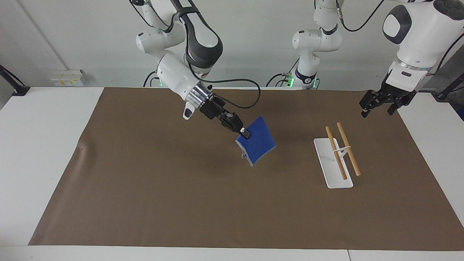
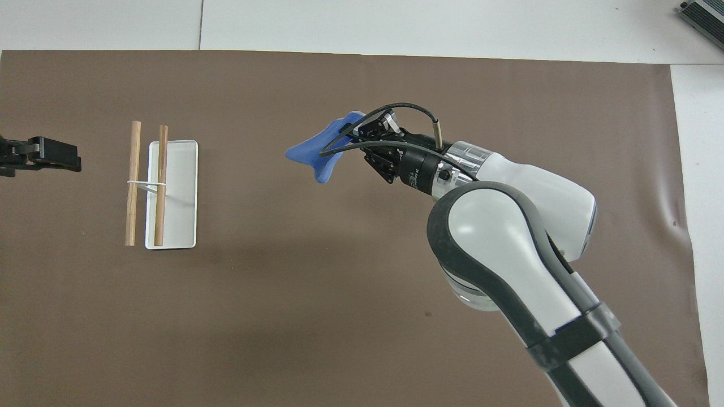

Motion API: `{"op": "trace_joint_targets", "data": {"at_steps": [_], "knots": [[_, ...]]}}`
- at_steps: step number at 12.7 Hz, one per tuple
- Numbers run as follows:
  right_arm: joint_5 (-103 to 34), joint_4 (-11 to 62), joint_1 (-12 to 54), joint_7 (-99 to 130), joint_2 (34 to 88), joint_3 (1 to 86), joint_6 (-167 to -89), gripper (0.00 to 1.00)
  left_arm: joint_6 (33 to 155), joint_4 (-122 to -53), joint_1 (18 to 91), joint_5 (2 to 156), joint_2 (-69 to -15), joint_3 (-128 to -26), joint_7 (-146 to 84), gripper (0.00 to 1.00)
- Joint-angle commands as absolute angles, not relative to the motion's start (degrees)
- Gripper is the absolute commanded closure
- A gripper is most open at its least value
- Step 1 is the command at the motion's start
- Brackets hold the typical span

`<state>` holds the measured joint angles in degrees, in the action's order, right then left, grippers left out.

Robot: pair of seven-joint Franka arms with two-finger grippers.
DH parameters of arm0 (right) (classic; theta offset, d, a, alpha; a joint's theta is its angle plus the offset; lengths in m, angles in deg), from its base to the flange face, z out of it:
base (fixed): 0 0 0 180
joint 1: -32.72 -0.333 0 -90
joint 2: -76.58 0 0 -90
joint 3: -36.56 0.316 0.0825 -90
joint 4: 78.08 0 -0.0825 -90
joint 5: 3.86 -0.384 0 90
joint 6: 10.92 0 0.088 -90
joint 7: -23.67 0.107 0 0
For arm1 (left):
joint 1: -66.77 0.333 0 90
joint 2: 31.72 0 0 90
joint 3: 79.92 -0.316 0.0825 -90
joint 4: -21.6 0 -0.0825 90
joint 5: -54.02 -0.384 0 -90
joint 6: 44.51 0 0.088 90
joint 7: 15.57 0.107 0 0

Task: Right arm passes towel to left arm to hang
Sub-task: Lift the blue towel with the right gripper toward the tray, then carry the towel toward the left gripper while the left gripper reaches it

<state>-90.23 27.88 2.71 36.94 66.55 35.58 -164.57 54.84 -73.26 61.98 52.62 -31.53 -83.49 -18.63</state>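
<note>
The blue folded towel (image 1: pixel 256 144) hangs in the air over the middle of the brown mat, pinched at its upper corner by my right gripper (image 1: pixel 245 134), which is shut on it. From overhead the towel (image 2: pixel 318 153) shows ahead of the right gripper (image 2: pixel 355 131), whose arm reaches in with its white, grey-edged elbow shell. My left gripper (image 1: pixel 378 106) waits open, with nothing in it, over the mat's edge at the left arm's end of the table; it shows at the overhead view's edge (image 2: pixel 54 159).
A white rack base (image 1: pixel 328 167) with two wooden rods (image 1: pixel 348 148) stands on the brown mat (image 1: pixel 181 203) toward the left arm's end, between the towel and the left gripper. A third white arm (image 1: pixel 311 47) stands by the wall.
</note>
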Motion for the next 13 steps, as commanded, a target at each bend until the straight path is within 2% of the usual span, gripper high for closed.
{"op": "trace_joint_targets", "data": {"at_steps": [1,5,7,10,13], "knots": [[-97.7,26.16,1.96,37.9,66.04,35.77,-165.69,1.0,54.36,-75.52,61.32,54.61,-29.0,-83.35,-19.6,0.0],[-98.69,25.63,-0.93,37.9,65.86,36.82,-170.34,1.0,57.07,-77.62,60.36,70.6,-28.03,-82.03,-43.82,0.0],[-98.69,25.63,-1.65,37.9,65.69,36.82,-170.79,1.0,63.9,-82.7,60.35,74.74,-26.11,-79.06,-54.36,0.0],[-98.87,25.72,-2.61,37.99,65.69,37.0,-170.88,1.0,80.59,-91.58,60.35,78.27,-23.81,-73.34,-74.48,0.0],[-100.1,25.72,-3.05,37.99,65.69,37.0,-171.59,1.0,83.89,-93.54,59.92,80.98,-23.81,-71.66,-81.83,0.0]]}}
